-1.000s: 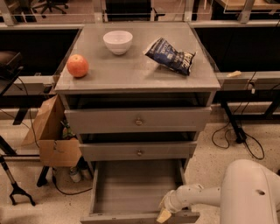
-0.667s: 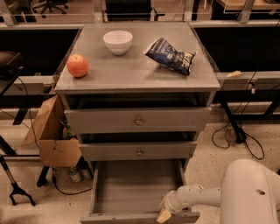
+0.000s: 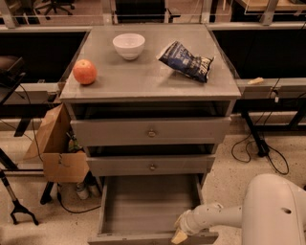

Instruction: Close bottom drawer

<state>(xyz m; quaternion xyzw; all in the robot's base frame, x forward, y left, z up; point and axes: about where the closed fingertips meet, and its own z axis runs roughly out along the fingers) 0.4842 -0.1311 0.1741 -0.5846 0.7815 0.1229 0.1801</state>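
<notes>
One step pending: bottom drawer stands pulled out, gripper (state cannot be told) at its front edge; push inward next.

This looks like a robotics lab or test space set inside an office. A grey cabinet with 3 drawers stands alone on a speckled hard floor, backed by long workbenches on metal legs. Loose cables trail across the floor on the right. A wheeled office chair shows at the top edge, and an open cardboard box sits beside the cabinet. A white robot arm reaches in, its gripper at the front edge of the bottom drawer.
</notes>
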